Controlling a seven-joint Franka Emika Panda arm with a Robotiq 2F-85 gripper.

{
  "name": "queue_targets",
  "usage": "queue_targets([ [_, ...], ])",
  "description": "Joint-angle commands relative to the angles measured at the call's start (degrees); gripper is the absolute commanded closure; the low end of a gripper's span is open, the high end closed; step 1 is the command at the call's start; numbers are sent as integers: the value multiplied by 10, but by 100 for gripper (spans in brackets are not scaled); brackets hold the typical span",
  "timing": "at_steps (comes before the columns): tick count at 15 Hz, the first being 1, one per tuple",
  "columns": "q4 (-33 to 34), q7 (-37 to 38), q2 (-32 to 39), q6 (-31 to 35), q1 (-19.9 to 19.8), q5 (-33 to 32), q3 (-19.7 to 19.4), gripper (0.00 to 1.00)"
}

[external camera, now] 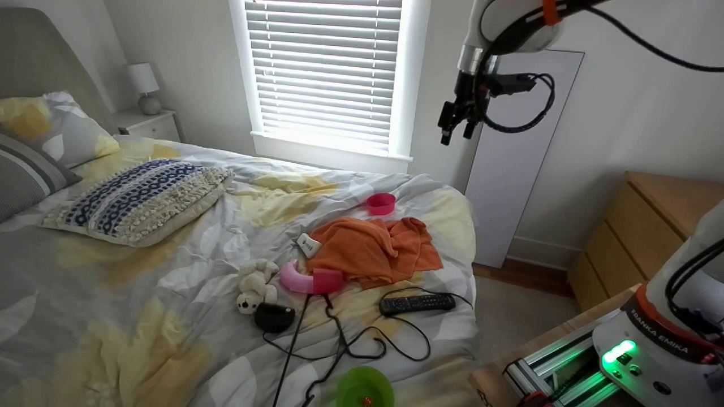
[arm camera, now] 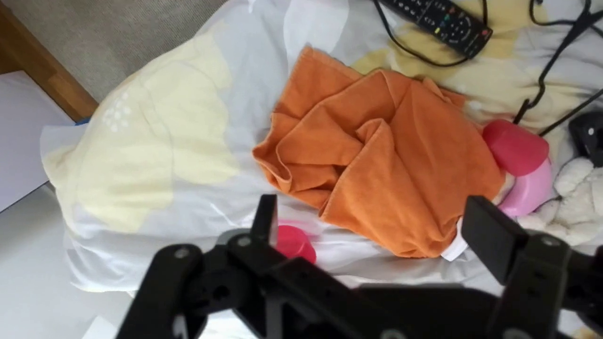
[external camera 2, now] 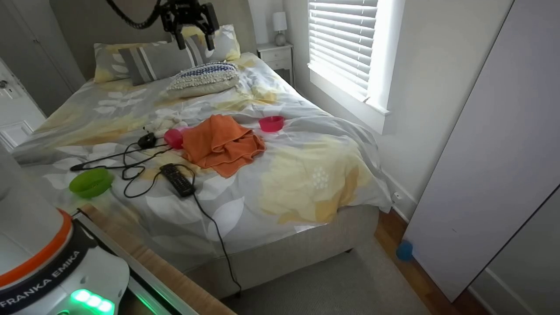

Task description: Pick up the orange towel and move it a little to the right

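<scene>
Robotiq gripper (external camera: pixel 457 135) raised high above a bed (external camera 2: pixel 284 249), its jaws spread wide. In the wrist view we look down past its two black fingers (arm camera: pixel 263 219) to the orange towel (arm camera: pixel 391 155), which lies crumpled on the floral duvet (external camera 2: pixel 297 192), well below the gripper and towards the foot of the bed. Near its window-side edge we note a small pink bowl (external camera 2: pixel 271 124); just beside the towel, a curved pink-and-red object (arm camera: pixel 518 150). A small white item (external camera: pixel 309 245) lies at the towel's edge; whether it is tucked under the cloth we cannot tell. A black remote control (external camera: pixel 417 304) lies near the side of the towel opposite the pink bowl, a black cable (external camera: pixel 416 357) looping close by. Farther from the towel we find a cream plush toy (external camera: pixel 257 280), a small black device (external camera: pixel 274 317) next to it, and a green bowl (external camera 2: pixel 91 183). A blue-patterned cushion (external camera: pixel 138 198) rests nearer the headboard (external camera: pixel 39 62); behind, we see a window (external camera: pixel 325 68) with white blinds.
</scene>
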Motion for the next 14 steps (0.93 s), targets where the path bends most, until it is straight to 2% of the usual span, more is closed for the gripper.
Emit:
queue_targets([
  [1, 60, 48, 116, 24, 7, 39, 12, 0],
  [3, 80, 85, 174, 50, 12, 40, 19, 0],
  [6, 107, 122, 261, 132, 28, 24, 23, 0],
  [7, 118, 126, 289, 162, 34, 18, 22, 0],
  [9, 146, 89, 340, 201, 33, 36, 26, 0],
  [10, 103, 103, 287, 183, 34, 28, 20, 0],
  [14, 140, 96, 339, 201, 35, 29, 20, 0],
])
